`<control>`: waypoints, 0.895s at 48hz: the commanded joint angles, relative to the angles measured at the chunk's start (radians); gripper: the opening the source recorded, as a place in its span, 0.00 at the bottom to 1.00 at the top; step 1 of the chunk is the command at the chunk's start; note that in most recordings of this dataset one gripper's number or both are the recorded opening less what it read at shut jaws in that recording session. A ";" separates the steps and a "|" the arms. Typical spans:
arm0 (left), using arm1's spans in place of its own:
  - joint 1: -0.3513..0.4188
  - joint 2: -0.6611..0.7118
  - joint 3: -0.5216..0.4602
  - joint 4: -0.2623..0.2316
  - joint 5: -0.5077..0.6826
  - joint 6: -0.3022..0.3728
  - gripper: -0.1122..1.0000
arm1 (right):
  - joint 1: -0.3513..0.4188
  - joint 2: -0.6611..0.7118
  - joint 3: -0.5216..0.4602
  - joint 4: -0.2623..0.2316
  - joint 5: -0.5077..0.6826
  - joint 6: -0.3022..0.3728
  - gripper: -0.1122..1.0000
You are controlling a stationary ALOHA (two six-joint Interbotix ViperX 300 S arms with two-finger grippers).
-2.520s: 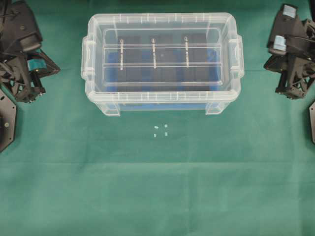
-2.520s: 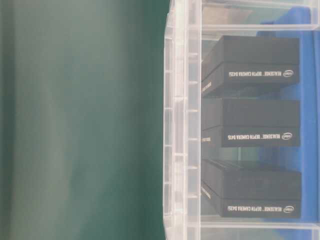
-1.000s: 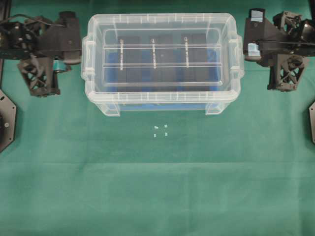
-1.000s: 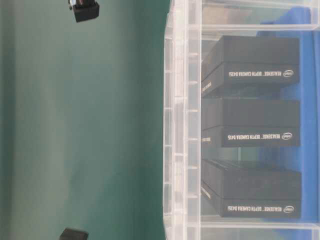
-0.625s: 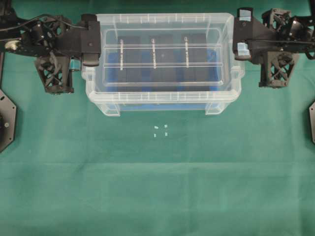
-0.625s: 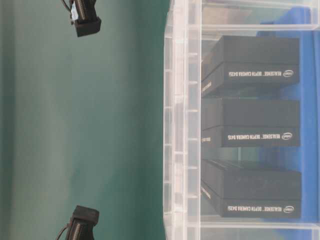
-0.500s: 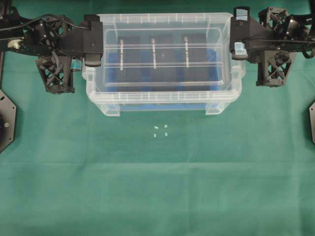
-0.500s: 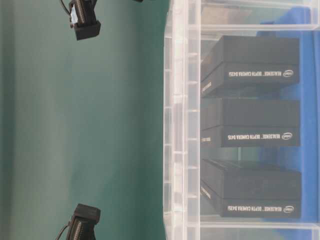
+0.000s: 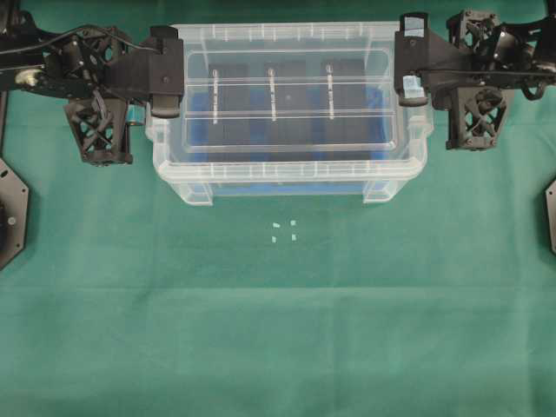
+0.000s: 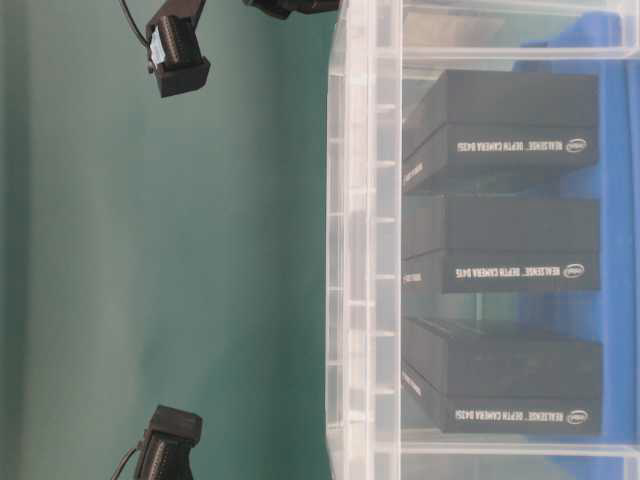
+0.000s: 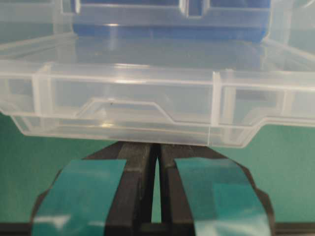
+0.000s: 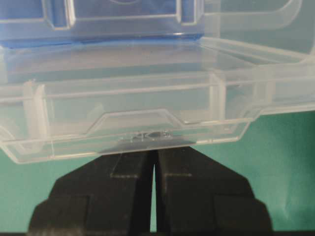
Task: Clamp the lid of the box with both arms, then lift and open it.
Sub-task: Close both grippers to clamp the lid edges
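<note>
The clear box (image 9: 287,181) stands at the back middle of the green cloth, with black slabs (image 10: 500,245) upright inside on a blue bottom. The ridged clear lid (image 9: 287,95) lies flat on it. My left gripper (image 9: 167,76) is shut, tips against the left end at lid height. My right gripper (image 9: 408,69) is shut, tips at the right end. In the left wrist view the taped left gripper (image 11: 156,145) meets the underside of the clear side ledge (image 11: 147,105). The right gripper (image 12: 153,153) meets the matching ledge (image 12: 138,118) in the right wrist view.
Small white marks (image 9: 283,230) lie on the cloth in front of the box. Black hexagonal bases sit at the left edge (image 9: 10,213) and right edge (image 9: 551,208). Lattice wrist frames (image 9: 97,130) (image 9: 473,117) hang beside the box ends.
Both arms swung in from the table's sides to the box's ends. In the last half second the right gripper slid further left over the lid's end; the left barely moved.
</note>
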 commanded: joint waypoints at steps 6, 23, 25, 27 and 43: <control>-0.003 0.003 -0.023 -0.003 -0.026 -0.003 0.11 | 0.008 -0.003 -0.037 0.002 -0.023 0.003 0.10; -0.003 -0.009 -0.038 -0.003 -0.006 -0.005 0.11 | 0.008 -0.003 -0.058 0.002 -0.021 0.003 0.10; -0.003 -0.014 -0.041 -0.003 -0.002 -0.005 0.11 | 0.008 -0.005 -0.063 0.002 -0.020 0.003 0.10; -0.003 -0.017 -0.046 -0.003 0.003 -0.005 0.11 | 0.008 -0.006 -0.066 0.002 -0.020 0.003 0.10; -0.005 -0.034 -0.086 -0.003 0.063 -0.011 0.11 | 0.008 -0.032 -0.083 0.002 0.006 0.012 0.10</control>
